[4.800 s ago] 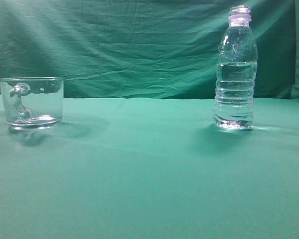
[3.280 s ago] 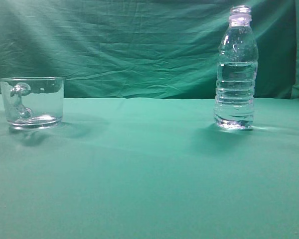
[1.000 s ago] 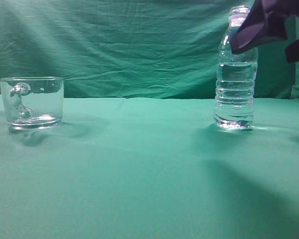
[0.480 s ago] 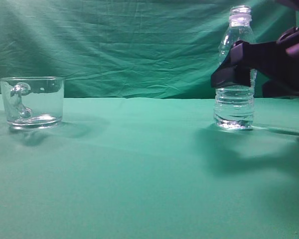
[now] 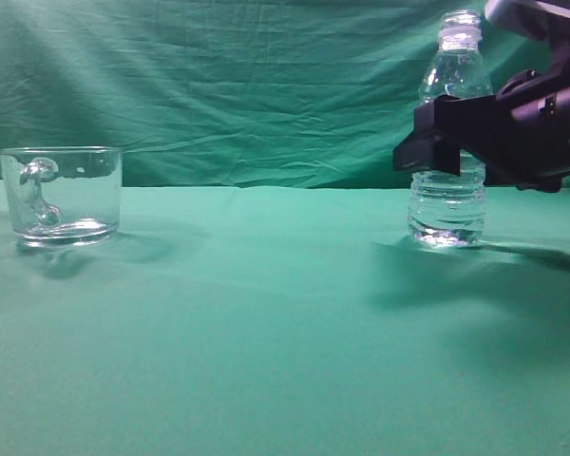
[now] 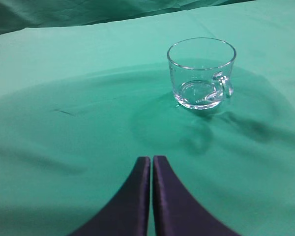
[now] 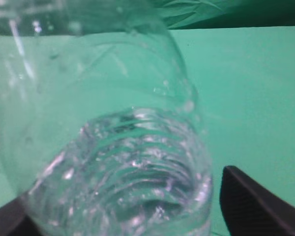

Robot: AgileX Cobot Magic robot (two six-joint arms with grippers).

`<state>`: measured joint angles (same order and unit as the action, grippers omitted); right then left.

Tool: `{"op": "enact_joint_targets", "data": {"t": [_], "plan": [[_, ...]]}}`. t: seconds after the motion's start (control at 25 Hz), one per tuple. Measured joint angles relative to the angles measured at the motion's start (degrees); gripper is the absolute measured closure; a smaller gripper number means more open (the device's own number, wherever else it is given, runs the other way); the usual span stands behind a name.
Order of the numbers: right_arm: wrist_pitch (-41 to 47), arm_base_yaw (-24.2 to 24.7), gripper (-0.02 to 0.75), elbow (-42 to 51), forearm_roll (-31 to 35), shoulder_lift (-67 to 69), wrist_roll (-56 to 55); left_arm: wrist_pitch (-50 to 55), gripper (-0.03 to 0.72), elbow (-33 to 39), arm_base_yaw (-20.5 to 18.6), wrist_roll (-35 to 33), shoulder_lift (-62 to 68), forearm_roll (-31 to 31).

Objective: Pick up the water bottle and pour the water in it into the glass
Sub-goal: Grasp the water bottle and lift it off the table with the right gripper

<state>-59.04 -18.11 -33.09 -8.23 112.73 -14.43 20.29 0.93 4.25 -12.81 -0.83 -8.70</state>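
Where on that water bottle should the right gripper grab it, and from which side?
Grip the water bottle around its mid body, just above the ribbed lower part, coming in level from the right as the right gripper is now. It stands upright and uncapped, so a side hold on the straight section probably keeps it steady for tipping toward the glass.

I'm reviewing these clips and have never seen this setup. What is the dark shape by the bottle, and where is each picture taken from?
It is a two-armed robot. One picture looks along the table from the side; the other two come from cameras on each wrist. On the green cloth stand an empty glass and a water bottle, uncapped, with water inside. The dark shape is the right end effector, with a finger on either side of the bottle's middle; whether it grips yet is unclear. The bottle stands on the cloth. The left end effector is closed and empty, short of the glass.
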Motion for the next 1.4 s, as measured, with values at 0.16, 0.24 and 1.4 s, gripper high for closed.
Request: {"op": "enact_joint_targets", "data": {"t": [0.16,0.24,1.4], "plan": [[-0.48,0.00,0.370,-0.04,0.00,0.09,0.56,0.00,0.688,0.00,0.00,0.00,0.00,0.00],[-0.48,0.00,0.381,-0.04,0.00,0.23,0.67,0.00,0.688,0.00,0.00,0.00,0.00,0.00],[39.40,-5.04,0.381,-19.42,-24.70,-12.27,1.66,0.00,0.688,0.00,0.00,0.00,0.00,0.00]]}}
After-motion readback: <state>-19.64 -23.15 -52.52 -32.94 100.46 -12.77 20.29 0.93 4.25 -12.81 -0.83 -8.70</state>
